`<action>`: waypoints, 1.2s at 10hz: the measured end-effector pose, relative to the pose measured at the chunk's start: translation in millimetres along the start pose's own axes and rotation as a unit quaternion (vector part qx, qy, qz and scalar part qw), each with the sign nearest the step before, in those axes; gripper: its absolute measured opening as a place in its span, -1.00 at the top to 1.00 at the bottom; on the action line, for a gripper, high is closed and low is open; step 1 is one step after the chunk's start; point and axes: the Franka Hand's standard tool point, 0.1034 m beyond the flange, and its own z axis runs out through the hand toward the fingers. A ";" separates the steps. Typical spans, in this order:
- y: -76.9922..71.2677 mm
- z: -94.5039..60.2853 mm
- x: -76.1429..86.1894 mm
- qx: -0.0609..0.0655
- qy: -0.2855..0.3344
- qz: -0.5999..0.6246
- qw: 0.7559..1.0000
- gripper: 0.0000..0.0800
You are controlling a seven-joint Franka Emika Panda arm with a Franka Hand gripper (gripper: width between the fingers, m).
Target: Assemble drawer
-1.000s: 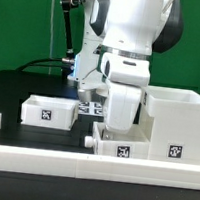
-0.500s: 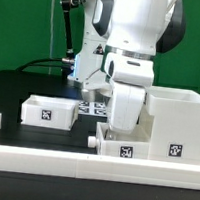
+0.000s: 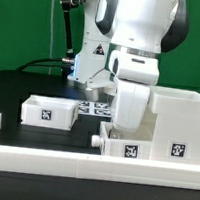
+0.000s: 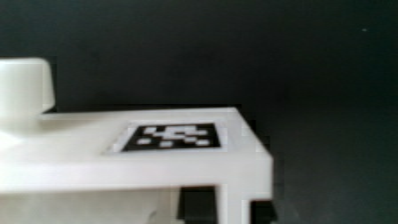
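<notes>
The claw (image 3: 123,128) is nearly closed. In the exterior view its tips sit hidden behind the wall of the near tray (image 3: 108,145), but the wrist view shows them as dark, blurred shapes at the picture's edge, with little gap between them. The claw hangs low over the far side of that tray, with the white arm (image 3: 140,37) rising straight above it.

The wrist view looks down at close range on a white panel (image 4: 107,165) of the drawer. It carries a square tag (image 4: 175,137) on its flat face, and a white knob (image 4: 22,85) stands up at one end.

The near tray rests on the black tabletop (image 3: 19,89), just beside the housing (image 3: 177,117) on the exterior view's right; I cannot tell whether they touch. The housing stands upright with its top open. A second tray (image 3: 48,110) sits well apart on the exterior view's left, its tag facing the camera. The marker board (image 3: 90,106) lies flat farther back, between that tray and the arm. A low white rim (image 3: 60,164) runs along the near edge of the tabletop.
</notes>
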 end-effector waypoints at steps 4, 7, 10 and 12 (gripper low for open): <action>1.4 -2.2 -4.0 0.001 -0.001 0.010 1.000 0.11; 7.5 -22.6 -5.1 0.009 -0.005 0.013 1.000 -0.55; 12.9 -46.5 -33.6 0.031 -0.015 0.013 0.999 -0.61; 17.4 -39.3 -45.6 0.053 -0.021 0.012 0.998 -0.62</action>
